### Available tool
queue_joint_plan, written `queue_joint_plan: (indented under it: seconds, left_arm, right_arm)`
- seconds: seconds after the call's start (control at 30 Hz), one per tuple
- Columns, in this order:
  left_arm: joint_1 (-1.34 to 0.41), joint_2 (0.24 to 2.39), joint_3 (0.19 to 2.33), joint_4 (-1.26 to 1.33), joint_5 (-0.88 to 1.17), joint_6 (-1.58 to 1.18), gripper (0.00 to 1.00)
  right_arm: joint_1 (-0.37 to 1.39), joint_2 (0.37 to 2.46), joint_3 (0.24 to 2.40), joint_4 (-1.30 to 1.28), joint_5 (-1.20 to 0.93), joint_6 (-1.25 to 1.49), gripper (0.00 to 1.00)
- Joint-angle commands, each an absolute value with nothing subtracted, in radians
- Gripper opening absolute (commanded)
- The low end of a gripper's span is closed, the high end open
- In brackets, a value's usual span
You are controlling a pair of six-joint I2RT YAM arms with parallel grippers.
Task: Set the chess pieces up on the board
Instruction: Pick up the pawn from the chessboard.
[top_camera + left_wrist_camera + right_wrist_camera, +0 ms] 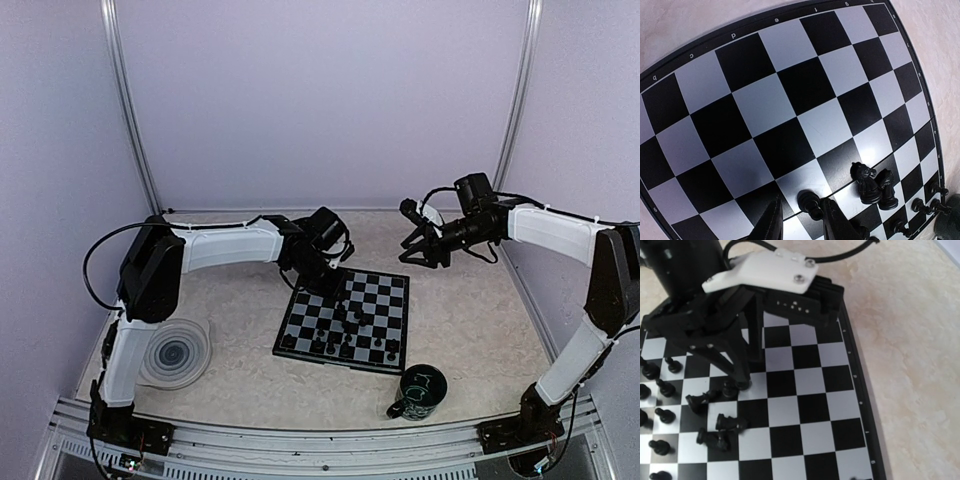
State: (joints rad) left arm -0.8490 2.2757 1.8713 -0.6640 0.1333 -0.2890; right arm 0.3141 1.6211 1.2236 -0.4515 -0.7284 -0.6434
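Note:
The board lies mid-table, with black chess pieces mostly along its near rows. My left gripper hangs low over the board, open, with its fingers on either side of a standing pawn that is close to the right finger. Two knights lie just beyond it. In the right wrist view the left gripper's fingers come down beside that pawn, and three pieces lie tipped over nearby. My right gripper hovers open and empty beyond the board's far right corner.
A dark green mug stands off the board's near right corner. A round grey spiral plate lies at the near left. Standing pawns line the board's left side in the right wrist view. Walls enclose the table.

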Motion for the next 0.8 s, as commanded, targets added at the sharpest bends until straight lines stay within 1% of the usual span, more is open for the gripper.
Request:
queue_joint_plan:
  seconds: [0.0,0.27,0.33,0.43,0.6,0.77]
  left_arm:
    - [-0.856,2.293,1.885,-0.661,0.150,-0.298,0.30]
    - [-0.863,2.313,1.898,-0.669,0.131,-0.285,0.29]
    - [-0.864,2.314,1.898,-0.673,0.119,-0.283,0.27]
    - [-0.866,2.308,1.896,-0.677,0.100,-0.278,0.23]
    - [-0.869,2.289,1.887,-0.679,0.074,-0.266,0.11]
    - [-0.879,2.205,1.829,-0.671,0.009,-0.250,0.04]
  right_arm:
    - [0.314,1.631,1.214,-0.457,-0.739,-0.656,0.42]
    - [0.314,1.633,1.215,-0.461,-0.742,-0.657,0.42]
    - [0.314,1.633,1.215,-0.461,-0.744,-0.658,0.42]
    - [0.315,1.633,1.215,-0.462,-0.747,-0.658,0.42]
    - [0.314,1.637,1.216,-0.462,-0.751,-0.656,0.41]
    - [0.314,1.638,1.215,-0.462,-0.756,-0.655,0.41]
